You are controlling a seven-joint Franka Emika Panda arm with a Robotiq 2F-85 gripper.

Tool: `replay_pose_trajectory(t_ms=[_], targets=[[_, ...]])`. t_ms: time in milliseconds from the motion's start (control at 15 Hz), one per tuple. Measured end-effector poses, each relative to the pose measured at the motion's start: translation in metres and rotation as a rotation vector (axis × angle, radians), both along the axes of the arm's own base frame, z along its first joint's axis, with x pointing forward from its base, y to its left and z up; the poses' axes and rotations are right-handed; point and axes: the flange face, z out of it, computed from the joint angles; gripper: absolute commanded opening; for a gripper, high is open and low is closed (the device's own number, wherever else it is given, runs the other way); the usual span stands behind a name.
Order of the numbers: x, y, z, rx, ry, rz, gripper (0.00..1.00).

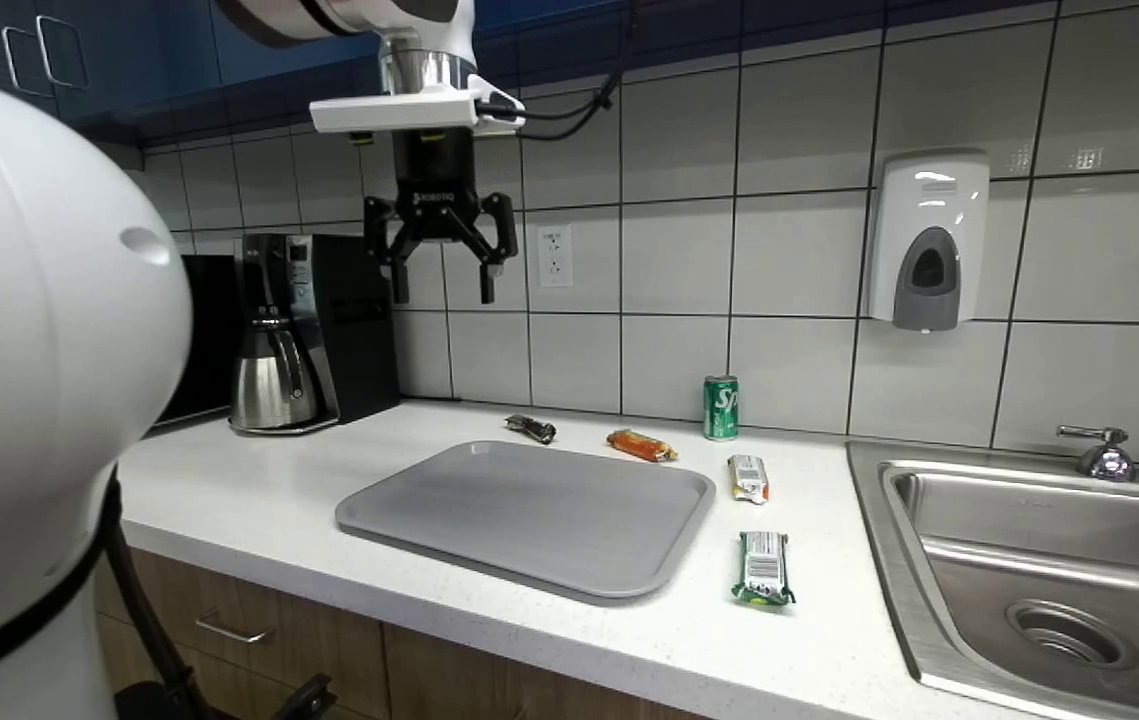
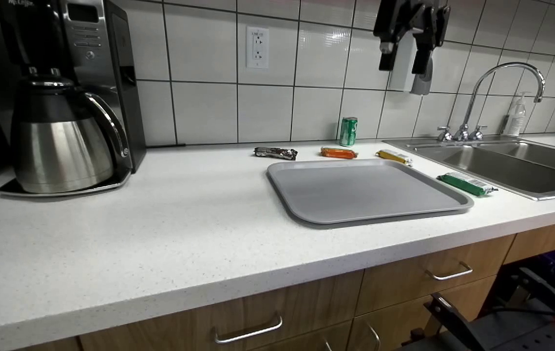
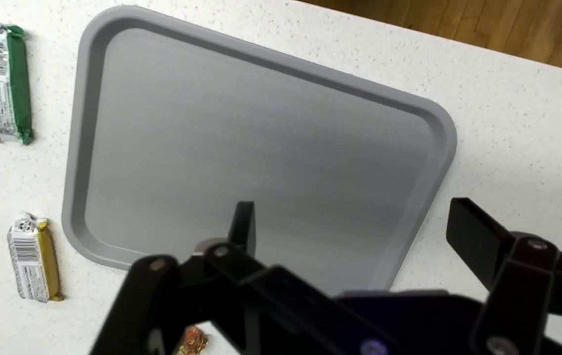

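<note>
My gripper (image 1: 444,285) is open and empty, pointing down high above the counter; it also shows in an exterior view (image 2: 404,61) and the wrist view (image 3: 355,217). Below it lies a bare grey tray (image 1: 529,510), seen whole in both exterior views (image 2: 370,190). Around the tray lie a dark-wrapped bar (image 1: 530,429), an orange-wrapped bar (image 1: 641,446), a yellow-and-white bar (image 3: 35,259) and a green-and-white bar (image 3: 2,81). A green Sprite can (image 1: 721,408) stands upright near the wall. In the wrist view the fingers mostly hide the orange bar (image 3: 193,340); the dark bar is out of sight.
A coffee maker with a steel carafe (image 2: 63,139) stands at one end of the counter (image 2: 160,234). A metal sink (image 1: 1059,560) with a faucet (image 2: 472,97) is at the other. A soap dispenser (image 1: 932,240) hangs on the tiled wall. Blue cabinets (image 1: 159,60) are overhead.
</note>
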Motion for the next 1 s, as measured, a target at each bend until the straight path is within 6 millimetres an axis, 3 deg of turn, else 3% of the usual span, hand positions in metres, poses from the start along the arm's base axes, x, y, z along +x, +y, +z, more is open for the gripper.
replay_pose_trajectory(t_ms=[467,1000], targets=[[0.007,-0.001,-0.057,-0.045,0.067,0.022,1.00],[0.040,-0.009,-0.100,-0.091,0.088,0.043,1.00]])
